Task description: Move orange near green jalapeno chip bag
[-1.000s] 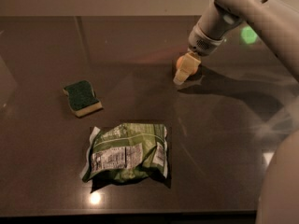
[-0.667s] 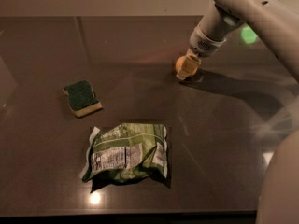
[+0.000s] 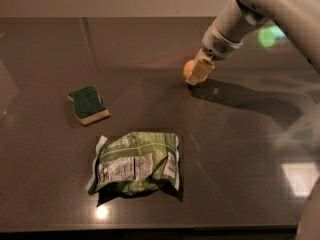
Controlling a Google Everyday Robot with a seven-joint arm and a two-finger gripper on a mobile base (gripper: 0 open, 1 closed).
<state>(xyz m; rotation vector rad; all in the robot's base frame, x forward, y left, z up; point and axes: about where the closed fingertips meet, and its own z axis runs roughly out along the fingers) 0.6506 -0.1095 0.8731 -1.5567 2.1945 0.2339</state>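
The orange point(image 3: 189, 68) is held in my gripper over the dark table at the back right, partly hidden behind the gripper's tip. The gripper comes down from the upper right on the white arm and is closed on the orange. The green jalapeno chip bag point(image 3: 136, 163) lies flat and crumpled at the front centre with its white nutrition label up. It is well apart from the orange, to the front left of it.
A yellow sponge with a dark green top point(image 3: 88, 104) lies at the left, between the back and the bag. The table's front edge point(image 3: 150, 229) runs just below the bag. The arm's shadow falls to the right of the orange.
The gripper has stayed at the orange and shifted only slightly. The orange still shows at the gripper's left side.
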